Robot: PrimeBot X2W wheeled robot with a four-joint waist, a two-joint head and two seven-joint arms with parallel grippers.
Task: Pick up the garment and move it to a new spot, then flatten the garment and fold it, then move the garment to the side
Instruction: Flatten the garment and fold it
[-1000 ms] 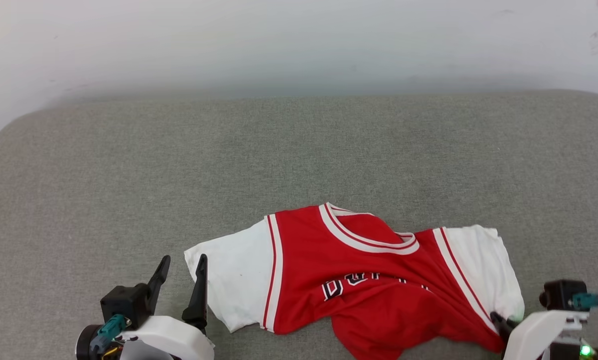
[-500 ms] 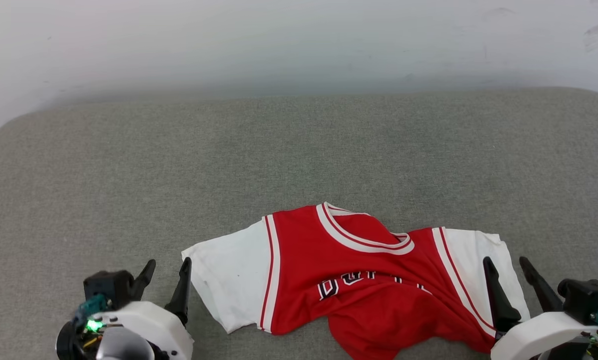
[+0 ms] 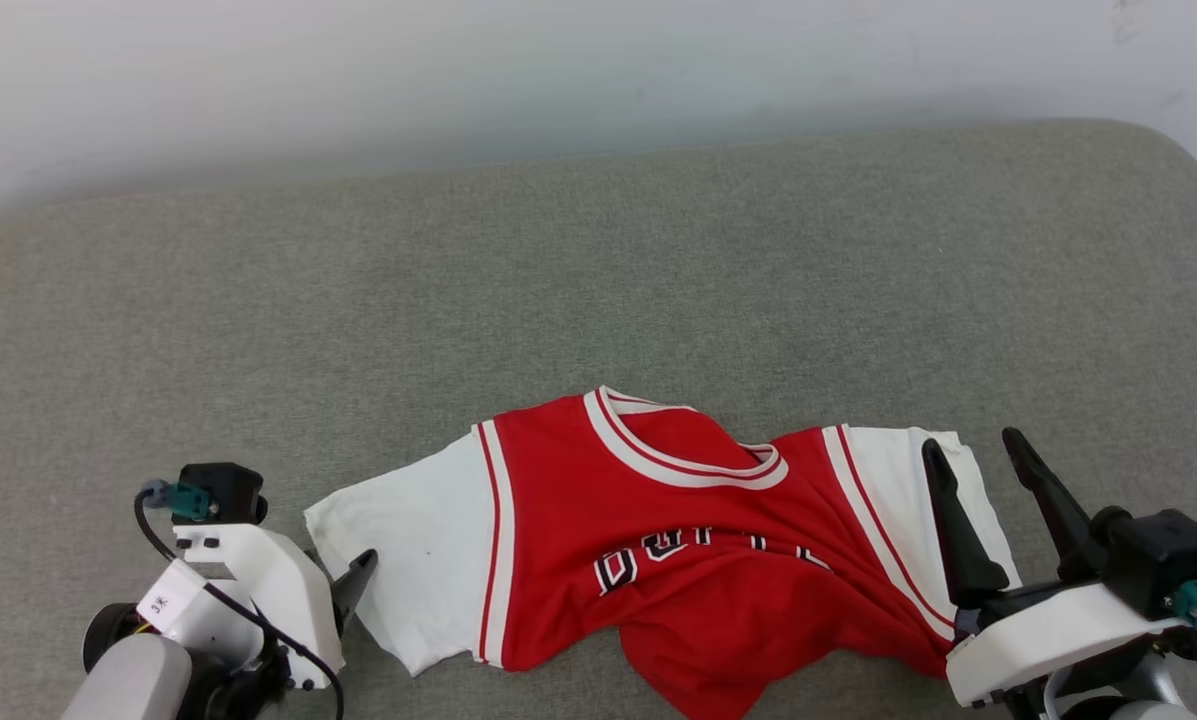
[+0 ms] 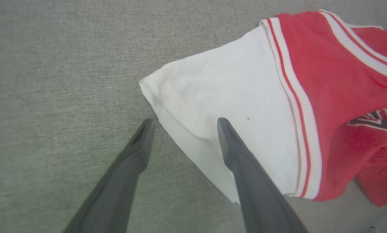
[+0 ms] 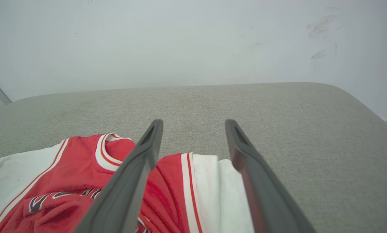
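The garment [image 3: 578,500], a red shirt with white sleeves, lies rumpled on the grey cushion, its chest lettering partly folded under. My left gripper [image 4: 185,121] is open and straddles the outer edge of the left white sleeve [image 4: 232,90]: one finger is over the sleeve, the other over bare cushion. Whether it touches the cloth I cannot tell. My right gripper [image 3: 973,442] is open over the right white sleeve [image 3: 898,480], with nothing between its fingers [image 5: 141,161]. The shirt's lower hem runs off the head view's bottom edge.
The grey fabric cushion [image 3: 598,280] stretches wide behind and beside the shirt. A pale wall [image 3: 558,60] stands along its far edge. The cushion's rounded corner [image 3: 1178,160] falls away at the far right.
My right gripper has opened, letting go of the shirt's lower right edge, and now stands over the right sleeve. My left gripper has tipped down at the left sleeve. The head camera has shifted.
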